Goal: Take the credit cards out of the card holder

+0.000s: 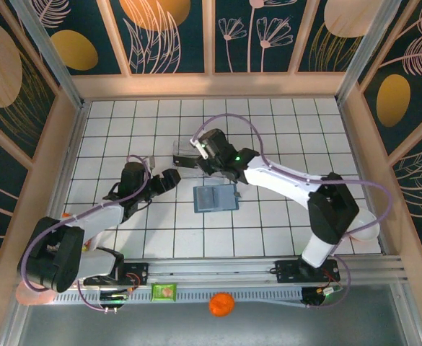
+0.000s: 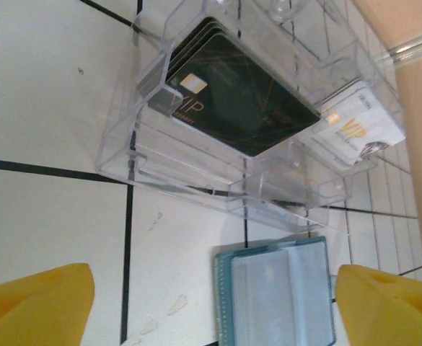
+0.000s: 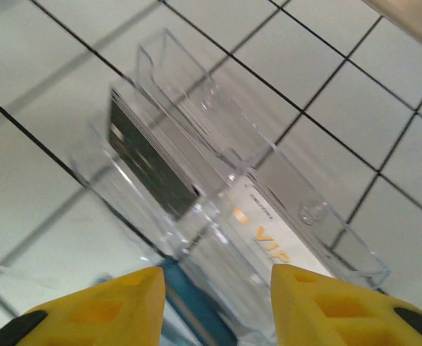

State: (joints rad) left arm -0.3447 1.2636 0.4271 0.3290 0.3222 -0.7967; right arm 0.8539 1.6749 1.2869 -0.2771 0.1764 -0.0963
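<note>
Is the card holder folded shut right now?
No, the card holder lies open flat, both panels showing, near the clear tray.

Top view: the card holder (image 1: 216,197) lies at centre. The clear tray (image 1: 185,150) sits just upper left of it, with credit cards (image 2: 232,94) inside its compartments.

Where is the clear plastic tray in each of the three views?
Top external: clear plastic tray just above centre, directly above the card holder.
Left wrist: tray across the upper middle.
Right wrist: tray diagonally across the centre.
Shared landmark: the card holder, lying beside the tray.
</note>
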